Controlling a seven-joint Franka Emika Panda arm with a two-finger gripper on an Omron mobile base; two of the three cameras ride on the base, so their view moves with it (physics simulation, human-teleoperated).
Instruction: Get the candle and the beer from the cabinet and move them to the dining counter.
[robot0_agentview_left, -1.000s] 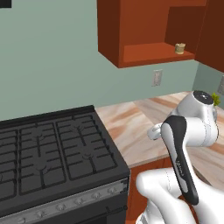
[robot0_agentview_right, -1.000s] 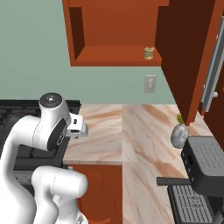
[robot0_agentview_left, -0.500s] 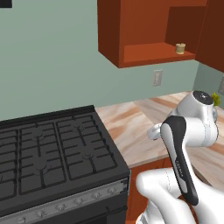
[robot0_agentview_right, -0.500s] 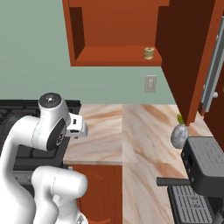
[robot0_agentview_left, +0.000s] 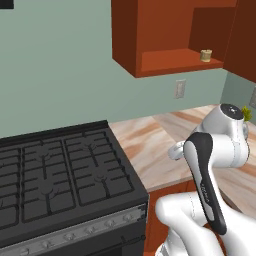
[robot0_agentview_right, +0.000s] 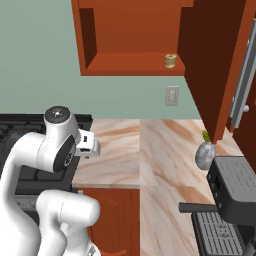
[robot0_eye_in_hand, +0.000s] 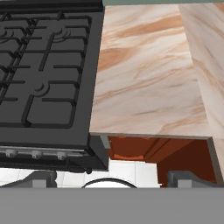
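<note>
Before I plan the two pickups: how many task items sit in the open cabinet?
1: the candle stands on the cabinet shelf, toward its right end beside the open door. No beer bottle shows; that door may hide one.

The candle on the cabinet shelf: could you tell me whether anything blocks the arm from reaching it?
Nothing visible does. The candle stands alone at the shelf's front edge in the cabinet, whose door is swung open to the right. The open gripper looks down over the stove and counter edge.

no readable text, labels, brands, numbers or signs on anything here except the FRANKA marking on the arm.
</note>
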